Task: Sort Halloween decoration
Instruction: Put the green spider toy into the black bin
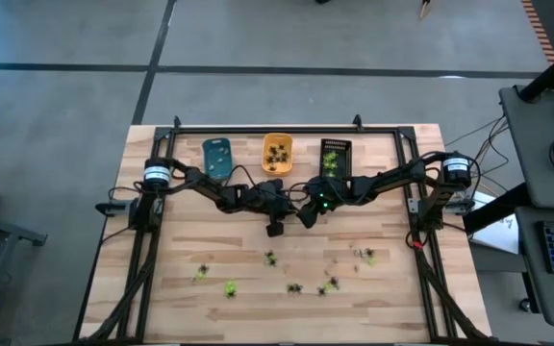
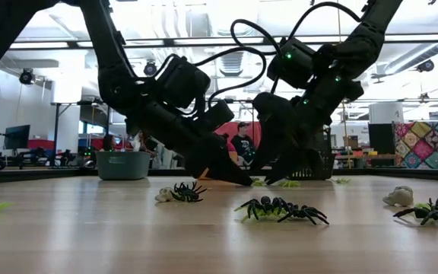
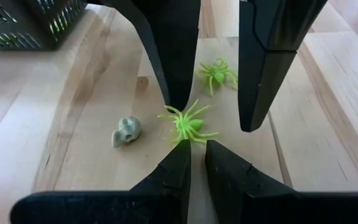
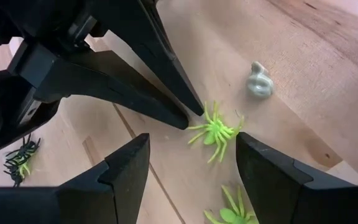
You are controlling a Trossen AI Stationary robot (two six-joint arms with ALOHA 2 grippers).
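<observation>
High view, read left to right: three small trays stand along the far edge of the table, a blue tray, an orange tray and a black tray, each holding a few small figures. Both arms reach inward and meet near the table's centre, just in front of the trays.

The left gripper is low over the wood with its fingers nearly shut, only a narrow slot between the tips. It holds nothing. Its tips point at a yellow-green spider lying flat on the table, touching or just short of its legs; which cannot be told.

The right gripper is spread wide and straddles the same spider, one finger on each side, gripping nothing. A second green spider lies near it, and a pale skull-like figure lies just beside on the other side. More loose decorations, black and green, are scattered across the near half of the table, well apart from both grippers.

Assessment: the sort is partly done, with many pieces unsorted, and the step in hand appears to be a pick of the first green spider.

Risks noted:
- Both grippers crowd one piece. If the right fingers close now, they may strike the left fingertips.
- The spider is flat and light with thin legs, so a pinch may catch one leg only and drop it in transit.
- A sweep of either finger could knock the neighbouring spider or pale figure out of place.
</observation>
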